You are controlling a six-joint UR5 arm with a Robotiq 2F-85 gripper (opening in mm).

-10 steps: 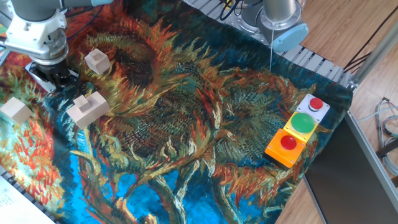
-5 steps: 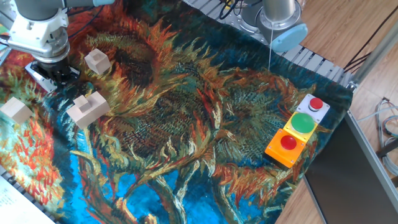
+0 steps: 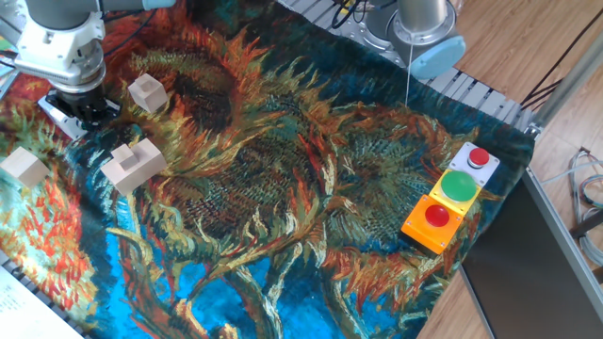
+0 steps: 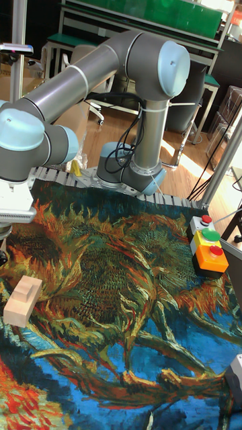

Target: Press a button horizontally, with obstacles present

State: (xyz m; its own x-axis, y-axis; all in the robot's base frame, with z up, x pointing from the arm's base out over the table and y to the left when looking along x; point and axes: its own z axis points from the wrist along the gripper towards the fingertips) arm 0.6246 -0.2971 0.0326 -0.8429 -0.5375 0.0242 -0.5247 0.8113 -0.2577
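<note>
My gripper (image 3: 85,113) hangs low at the far left of the cloth, its dark fingers over a little white-and-grey box (image 3: 52,105) that is mostly covered by them. The button on that box is hidden. I cannot make out a gap between the fingertips. Three pale wooden obstacles stand close by: a small cube (image 3: 147,92) just right of the gripper, a notched block (image 3: 132,162) in front of it, and another small cube (image 3: 24,167) near the left edge. The tall fixed view shows the notched block (image 4: 23,299), with the fingers cut off at its left edge.
A row of three button boxes stands at the right edge of the cloth: a red button on white (image 3: 479,158), a green dome on yellow (image 3: 460,185), a red button on orange (image 3: 436,217). The arm's base (image 3: 424,28) is at the back.
The gripper has shifted slightly down and toward the back over the white-and-grey box. The blocks have not moved.
</note>
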